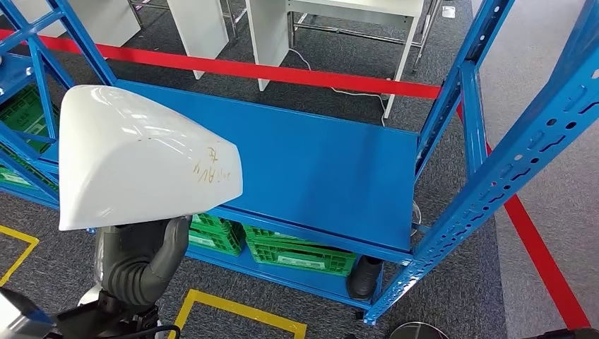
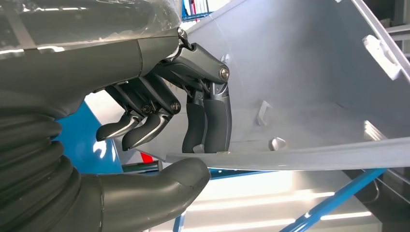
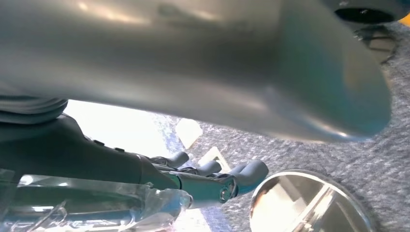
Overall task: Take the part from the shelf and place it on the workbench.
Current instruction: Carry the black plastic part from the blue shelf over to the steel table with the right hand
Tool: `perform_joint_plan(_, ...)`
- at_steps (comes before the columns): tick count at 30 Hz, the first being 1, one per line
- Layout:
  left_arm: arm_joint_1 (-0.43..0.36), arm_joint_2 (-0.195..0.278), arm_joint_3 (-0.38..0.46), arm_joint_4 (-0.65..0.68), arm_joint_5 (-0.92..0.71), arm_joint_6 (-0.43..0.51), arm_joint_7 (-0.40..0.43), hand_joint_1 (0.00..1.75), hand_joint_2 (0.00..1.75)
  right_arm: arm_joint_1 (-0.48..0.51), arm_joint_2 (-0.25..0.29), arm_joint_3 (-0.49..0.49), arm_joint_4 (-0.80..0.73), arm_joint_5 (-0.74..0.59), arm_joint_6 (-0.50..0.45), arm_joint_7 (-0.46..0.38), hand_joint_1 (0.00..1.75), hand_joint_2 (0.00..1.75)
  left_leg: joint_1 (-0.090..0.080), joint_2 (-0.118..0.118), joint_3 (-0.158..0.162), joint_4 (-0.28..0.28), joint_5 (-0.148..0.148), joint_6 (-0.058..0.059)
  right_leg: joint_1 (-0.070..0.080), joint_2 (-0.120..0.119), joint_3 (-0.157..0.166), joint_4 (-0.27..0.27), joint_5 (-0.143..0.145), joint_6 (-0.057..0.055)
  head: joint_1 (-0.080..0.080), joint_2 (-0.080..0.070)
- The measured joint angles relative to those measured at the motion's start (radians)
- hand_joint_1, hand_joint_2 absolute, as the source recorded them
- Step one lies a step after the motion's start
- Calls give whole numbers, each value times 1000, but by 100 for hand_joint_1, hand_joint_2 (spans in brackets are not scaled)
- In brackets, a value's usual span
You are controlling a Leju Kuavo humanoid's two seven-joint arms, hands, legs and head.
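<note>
Here, the left robot hand (image 2: 193, 130) pinches the white part (image 1: 141, 159) by its lower rim, dark fingers (image 2: 217, 121) inside the shell and the thick thumb (image 2: 164, 181) under the edge. Seen from the head, the part hangs above the front left corner of the blue shelf (image 1: 318, 162), handwriting on its side. The wrist view shows its hollow interior and moulded clips. Beneath the shelf's deck sit green crates (image 1: 297, 254); their contents cannot be told. The right robot hand (image 3: 212, 179) hangs over grey carpet (image 3: 329, 150), fingers loosely apart, holding nothing, beside a round shiny metal object (image 3: 309, 203).
</note>
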State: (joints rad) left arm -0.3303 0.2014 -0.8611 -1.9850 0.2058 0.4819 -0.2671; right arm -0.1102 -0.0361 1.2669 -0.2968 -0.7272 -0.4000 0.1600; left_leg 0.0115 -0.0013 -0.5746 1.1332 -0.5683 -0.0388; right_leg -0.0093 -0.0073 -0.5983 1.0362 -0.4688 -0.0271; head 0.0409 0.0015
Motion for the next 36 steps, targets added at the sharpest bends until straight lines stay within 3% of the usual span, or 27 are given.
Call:
perform_joint_plan(2,3,0,1,0,0,1,0,175,175,-1,-3,0,0,-2,-5,3,0,0,-5,0,58,-106,28,11,3,0,-7,2,8,9,0,0)
perform_joint_plan(6,20,2,3,-1,-4,6,0,175,175,0,-8,0,0,-6,-7,12,0,0,-9,1,58,-139,45,33,0,0,-18,0,19,36,1,0)
perform_joint_plan(8,26,3,4,-1,-11,10,2,175,175,0,-11,0,0,-6,-5,22,0,0,-4,3,48,-147,62,44,-1,1,-37,48,-28,44,5,0)
perform_joint_plan(10,37,4,4,-1,-19,14,6,175,175,0,-13,0,-1,-5,0,33,0,0,-4,5,33,-145,72,50,-2,2,-76,163,-108,48,9,0)
perform_joint_plan(12,53,6,5,-1,-26,20,12,175,175,1,-13,0,-1,-4,9,43,0,0,-5,5,15,-139,80,50,-3,2,-93,247,-147,51,10,0)
perform_joint_plan(13,62,7,5,-1,-28,23,16,175,175,1,-14,0,-1,-2,14,48,0,0,-5,5,6,-134,84,49,-3,2,-77,240,-140,51,10,0)
perform_joint_plan(14,70,8,6,-1,-31,26,19,175,175,0,-14,1,-1,1,19,53,0,0,-4,5,-2,-129,86,47,-3,2,-43,196,-118,51,10,0)
perform_joint_plan(16,82,9,8,-3,-38,29,22,175,175,-2,-16,1,-2,6,26,60,0,0,-5,5,-15,-117,89,41,-2,3,37,66,-75,46,11,0)
perform_joint_plan(18,91,12,11,-8,-48,32,26,175,175,-4,-17,3,-2,9,32,66,0,0,-8,5,-27,-108,95,30,1,6,69,-1,-61,33,10,0)
perform_joint_plan(20,105,14,16,-14,-59,37,37,175,175,-2,-17,5,-3,16,36,72,0,0,-7,4,-34,-107,104,18,4,8,62,-3,-56,18,10,0)
perform_joint_plan(22,123,18,21,-21,-72,43,54,175,175,-2,-18,8,-3,28,40,80,0,0,-5,3,-39,-95,89,6,1,6,56,-7,-43,3,9,0)
perform_joint_plan(24,139,24,27,-28,-82,46,70,175,175,-4,-19,12,-4,40,45,88,0,0,-3,2,-63,-21,22,-4,-2,2,47,-11,-31,-8,4,0)
perform_joint_plan(26,156,29,29,-33,-87,47,81,175,175,-5,-20,16,-6,48,49,97,0,0,0,2,-94,95,-51,-11,-2,0,35,-11,-21,-12,0,0)
perform_joint_plan(27,164,31,30,-34,-88,48,84,175,175,-4,-21,18,-7,50,50,100,0,0,0,2,-97,131,-67,-13,-2,-1,29,-10,-17,-12,0,0)
perform_joint_plan(28,170,32,30,-35,-89,48,86,175,175,-4,-22,21,-8,52,49,102,0,0,0,2,-86,133,-65,-13,-2,-2,22,-8,-13,-11,0,0)
perform_joint_plan(29,173,33,31,-35,-90,49,88,175,175,-4,-24,23,-8,54,47,103,0,0,0,2,-57,98,-46,-11,-1,-3,15,-6,-9,-9,0,0)
perform_joint_plan(32,175,36,34,-43,-94,50,88,175,175,-6,-28,27,-11,57,34,102,0,0,-3,1,60,-90,18,2,1,-3,0,0,3,2,0,0)
perform_joint_plan(33,174,37,35,-46,-94,49,88,175,175,-6,-29,28,-13,57,27,100,0,0,-5,1,77,-123,24,7,2,-3,-4,1,8,8,1,0)
perform_joint_plan(36,173,38,39,-50,-94,44,87,175,175,-6,-33,29,-17,55,8,90,0,0,-9,2,70,-139,35,25,0,-3,-12,-1,20,28,1,0)
